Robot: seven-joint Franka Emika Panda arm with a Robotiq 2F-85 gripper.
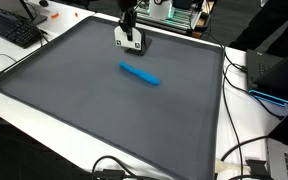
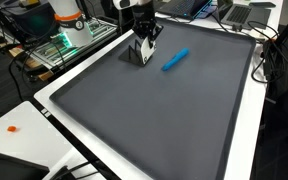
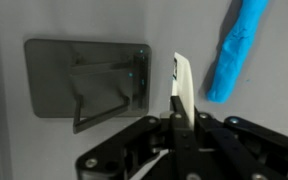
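The gripper has its jaws drawn together, with no gap showing in the wrist view. A thin pale sliver stands up at the tips, and I cannot tell whether that is a held thing or a finger pad. In both exterior views the gripper hangs low over the far part of a dark grey mat. The blue marker-like stick lies flat on the mat near it, apart from the fingers. A keyboard sits off the mat on the white table.
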